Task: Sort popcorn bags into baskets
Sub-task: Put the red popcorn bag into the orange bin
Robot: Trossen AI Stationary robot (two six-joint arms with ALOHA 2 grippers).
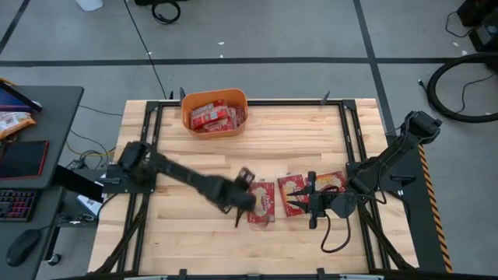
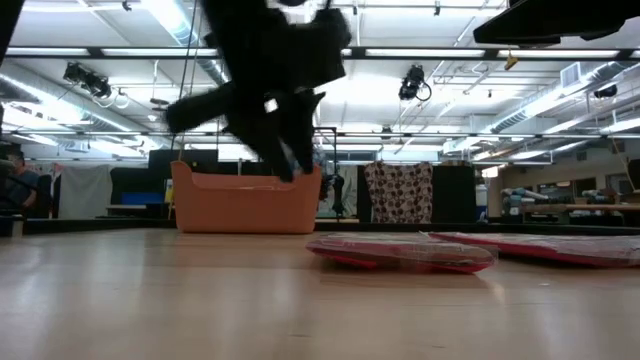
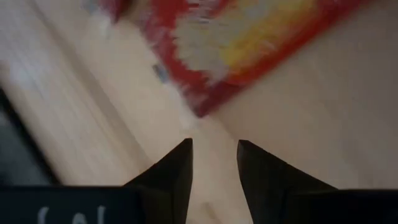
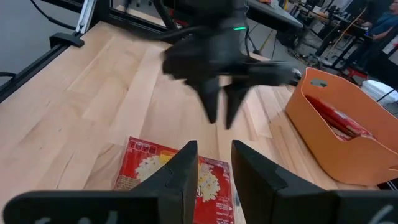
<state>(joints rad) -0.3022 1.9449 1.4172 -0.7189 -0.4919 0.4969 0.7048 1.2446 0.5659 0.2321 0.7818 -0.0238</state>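
Three red popcorn bags lie flat on the table: one (image 1: 263, 204) under my left gripper's tip, one (image 1: 292, 193) beside it, and one (image 1: 331, 180) farther right. Several more lie in the orange basket (image 1: 214, 113) at the far edge. My left gripper (image 1: 245, 196) hovers above the table at the left edge of the first bag (image 3: 230, 43). Its fingers point down, stand a little apart and hold nothing. My right gripper (image 1: 310, 201) points toward the table's left over a bag (image 4: 158, 171). It is open and empty.
The basket (image 2: 245, 200) stands behind the bags (image 2: 400, 252) in the low view and also shows in the right wrist view (image 4: 348, 137). Black frame rails (image 1: 148, 132) run along the table's sides. A side desk (image 1: 31, 148) with a keyboard stands at the left.
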